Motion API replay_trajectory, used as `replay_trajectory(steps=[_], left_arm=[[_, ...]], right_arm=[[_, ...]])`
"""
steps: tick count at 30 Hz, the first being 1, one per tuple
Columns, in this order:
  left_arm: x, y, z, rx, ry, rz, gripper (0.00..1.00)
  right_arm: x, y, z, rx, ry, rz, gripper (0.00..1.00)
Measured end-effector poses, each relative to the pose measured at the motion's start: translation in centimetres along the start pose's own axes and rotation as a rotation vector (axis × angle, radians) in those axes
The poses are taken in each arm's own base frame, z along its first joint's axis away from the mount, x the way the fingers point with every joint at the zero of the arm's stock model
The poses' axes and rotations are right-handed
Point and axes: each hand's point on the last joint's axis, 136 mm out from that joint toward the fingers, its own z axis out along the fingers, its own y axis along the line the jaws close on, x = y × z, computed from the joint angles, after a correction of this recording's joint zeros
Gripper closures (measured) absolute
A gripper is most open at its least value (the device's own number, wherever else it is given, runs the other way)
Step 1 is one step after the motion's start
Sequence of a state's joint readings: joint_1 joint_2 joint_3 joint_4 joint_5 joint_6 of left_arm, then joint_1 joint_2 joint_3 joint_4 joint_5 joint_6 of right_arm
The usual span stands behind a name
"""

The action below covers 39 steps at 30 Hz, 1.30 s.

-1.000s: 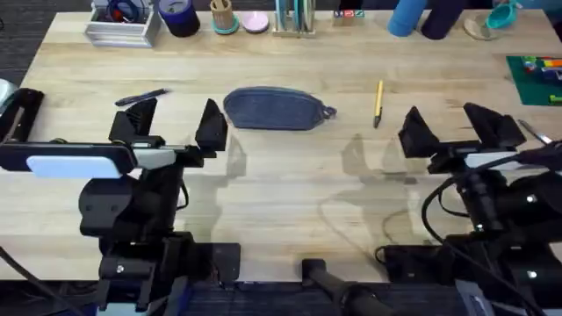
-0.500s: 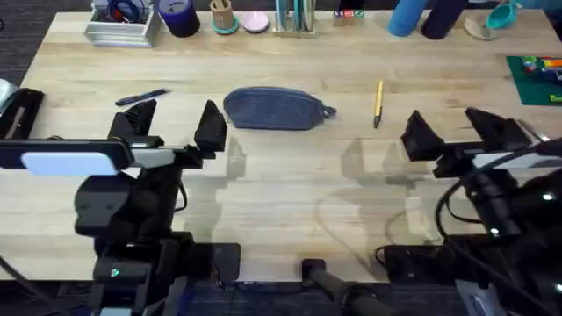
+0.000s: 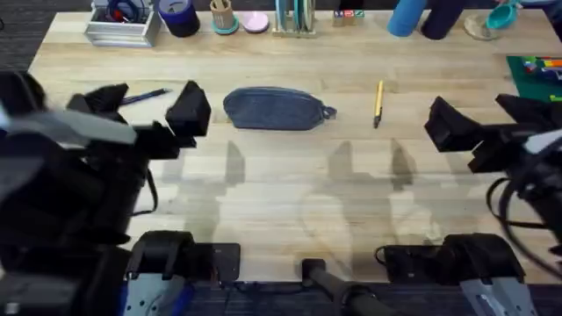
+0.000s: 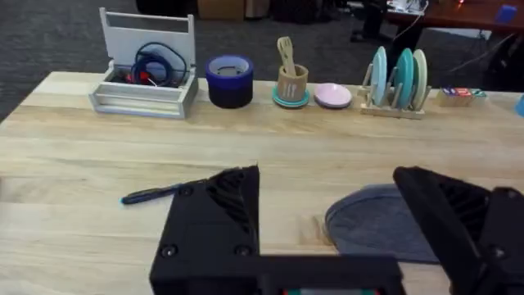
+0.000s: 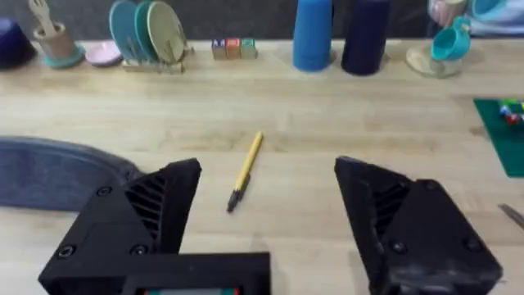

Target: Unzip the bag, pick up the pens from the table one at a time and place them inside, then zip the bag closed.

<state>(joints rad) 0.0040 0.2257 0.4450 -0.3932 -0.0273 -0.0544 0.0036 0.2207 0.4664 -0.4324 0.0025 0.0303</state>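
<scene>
— From above the light wooden table (image 3: 290,193), what do you make out?

— An oblong blue-grey fabric pouch (image 3: 274,109) lying zipped near the far middle, its small pull tab (image 3: 328,111) at the right end. A slim yellow pen with a dark tip (image 3: 378,103) lies to its right, well apart. A dark blue-black pen (image 3: 145,96) lies to its left, partly behind the left gripper (image 3: 145,107), whose black fingers stand wide apart with nothing between them. The right gripper (image 3: 483,118) hovers at the right side, also spread wide and holding nothing.

— And from the left arm's own camera?

— Its two black fingers (image 4: 214,217) are spread, empty. The dark pen (image 4: 155,194) lies on the wood beside one finger; the rounded end of the pouch (image 4: 372,229) shows between the two. Along the table's far edge stand a white tray of cables (image 4: 146,70), a dark blue round cup (image 4: 230,80), a small holder with wooden utensils (image 4: 291,82), a pink dish (image 4: 332,96) and a rack of plates (image 4: 397,78).

— The right arm's camera?

— Black fingers (image 5: 405,221) again wide apart, gripping nothing. The yellow pen (image 5: 246,170) lies on the table between them, farther off, its dark tip nearer the gripper. The pouch's end (image 5: 57,174) shows at one side, the green mat (image 5: 501,131) at the other.
</scene>
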Motion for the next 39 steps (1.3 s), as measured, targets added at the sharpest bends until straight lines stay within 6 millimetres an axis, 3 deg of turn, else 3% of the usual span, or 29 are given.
replay_trajectory(steps=[6,22,33,39], left_arm=[[-2.3,-0.1,0.3,-0.005,0.098,-0.001,0.007],[-3.8,-0.9,3.2,0.007,0.453,-0.001,0.007],[-1.2,-1.9,6.2,0.056,0.685,-0.021,0.007],[0.3,-2.1,7.2,0.066,0.746,-0.028,0.008]], right_arm=[[-1.5,0.0,0.2,0.004,0.138,0.004,0.005],[-3.5,0.1,1.5,0.017,0.561,0.017,0.005],[-2.6,0.9,5.4,-0.03,0.773,0.045,0.005],[-1.9,1.1,6.1,-0.045,0.808,0.054,0.006]])
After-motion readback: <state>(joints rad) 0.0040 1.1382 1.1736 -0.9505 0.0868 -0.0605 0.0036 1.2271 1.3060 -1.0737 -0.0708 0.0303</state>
